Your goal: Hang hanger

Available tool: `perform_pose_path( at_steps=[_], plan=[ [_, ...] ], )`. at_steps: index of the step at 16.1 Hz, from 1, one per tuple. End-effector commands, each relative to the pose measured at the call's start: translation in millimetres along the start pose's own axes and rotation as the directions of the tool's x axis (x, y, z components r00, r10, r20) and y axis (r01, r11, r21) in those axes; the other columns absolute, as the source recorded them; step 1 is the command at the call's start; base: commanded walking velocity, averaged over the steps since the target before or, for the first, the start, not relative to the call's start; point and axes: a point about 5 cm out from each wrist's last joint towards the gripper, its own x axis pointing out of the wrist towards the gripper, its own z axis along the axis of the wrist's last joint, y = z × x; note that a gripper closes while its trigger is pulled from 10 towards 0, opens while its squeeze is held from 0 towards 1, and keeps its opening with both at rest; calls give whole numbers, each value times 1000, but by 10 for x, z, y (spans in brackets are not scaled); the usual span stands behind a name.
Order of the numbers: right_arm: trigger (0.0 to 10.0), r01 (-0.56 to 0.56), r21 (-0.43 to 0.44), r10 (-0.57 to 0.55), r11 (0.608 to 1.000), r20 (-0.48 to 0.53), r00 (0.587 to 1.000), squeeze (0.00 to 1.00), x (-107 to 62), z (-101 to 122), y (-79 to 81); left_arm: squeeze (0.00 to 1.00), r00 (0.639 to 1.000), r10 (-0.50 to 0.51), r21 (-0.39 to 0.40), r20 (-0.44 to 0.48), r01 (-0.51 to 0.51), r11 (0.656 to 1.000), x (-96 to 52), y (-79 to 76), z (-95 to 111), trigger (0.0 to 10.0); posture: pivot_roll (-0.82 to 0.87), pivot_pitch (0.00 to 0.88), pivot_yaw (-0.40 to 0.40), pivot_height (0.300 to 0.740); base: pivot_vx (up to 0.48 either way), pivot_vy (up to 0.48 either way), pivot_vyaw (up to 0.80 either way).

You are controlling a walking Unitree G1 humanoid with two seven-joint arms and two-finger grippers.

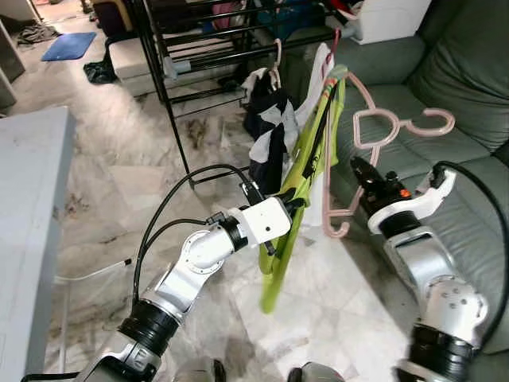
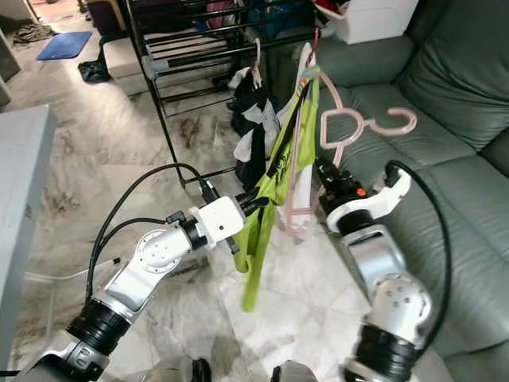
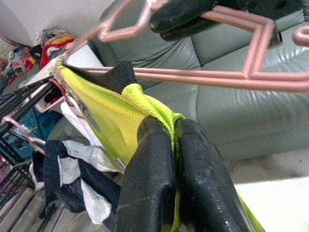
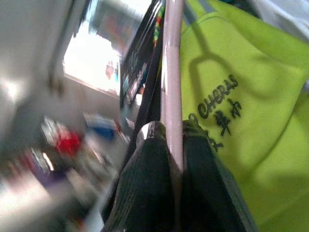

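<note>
**Pink hanger and green shirt held between our two grippers, not yet on the rack**

Pink plastic is what our right gripper (image 1: 359, 169) pinches: its two black fingers (image 4: 149, 183) are pressed together on a thin bar of the hanger (image 1: 374, 127). The hook end curls out above and beyond that gripper, over the grey-green sofa (image 1: 445, 87), and touches nothing.

Our left gripper (image 3: 174, 140) is pressed shut on a fold of the yellow-green shirt (image 1: 298, 207), which is draped along the hanger's arm and hangs down below both grippers toward the marble floor (image 1: 127, 175).

Beyond both grippers, farther from us, stands a black clothes rack (image 1: 207, 40). Another hanger with dark and white clothes (image 1: 266, 135) hangs from it, just past the green shirt.

We judge that we are still working with the shirt and hanger together: the hanger is lifted with the shirt at only one end, and its hook is still free. The next move calls for us to keep the left gripper shut on the shirt while the right gripper moves the hanger.
</note>
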Motion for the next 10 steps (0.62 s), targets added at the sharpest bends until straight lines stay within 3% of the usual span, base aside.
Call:
perform_pose_path(
  at_steps=[1, 3, 4, 8, 9, 10],
  plan=[
    [10000, -90, -209, 85, 974, -31, 996, 0, -22, 66, 132, 0, 998, -56, 13, -15, 57, 998, -31, -117, -56, 10000, -76, 27, 8, 740, 0, 0, 0],
    [10000, -144, -414, 58, 899, -215, 975, 0, -109, -68, 69, 0, 999, -48, 26, -24, 49, 998, -39, -95, -76, 10000, -75, 27, 7, 740, 0, 0, 0],
    [10000, -202, -574, -18, 794, -354, 935, 0, -243, -115, -75, 0, 999, -38, 40, -34, 39, 998, -54, -61, -98, 10000, -75, 27, 7, 740, 0, 0, 0],
    [10000, -186, -681, -224, 708, -467, 855, 0, -634, 54, -541, 0, 998, -2, 96, -57, 7, 995, -95, 59, -168, 10000, -86, 31, 7, 740, 0, 0, 0],
    [10000, -241, -702, -286, 671, -545, 788, 0, -818, 53, -669, 0, 997, 18, 108, -69, -10, 994, -110, 120, -193, 10000, -87, 31, 8, 740, 0, 0, 0],
    [10000, -313, -684, -315, 659, -629, 711, 0, -1003, 58, -733, 0, 996, 15, 134, -86, -4, 991, -149, 176, -230, 10000, -85, 34, 14, 740, 0, 0, 0]
  ],
)
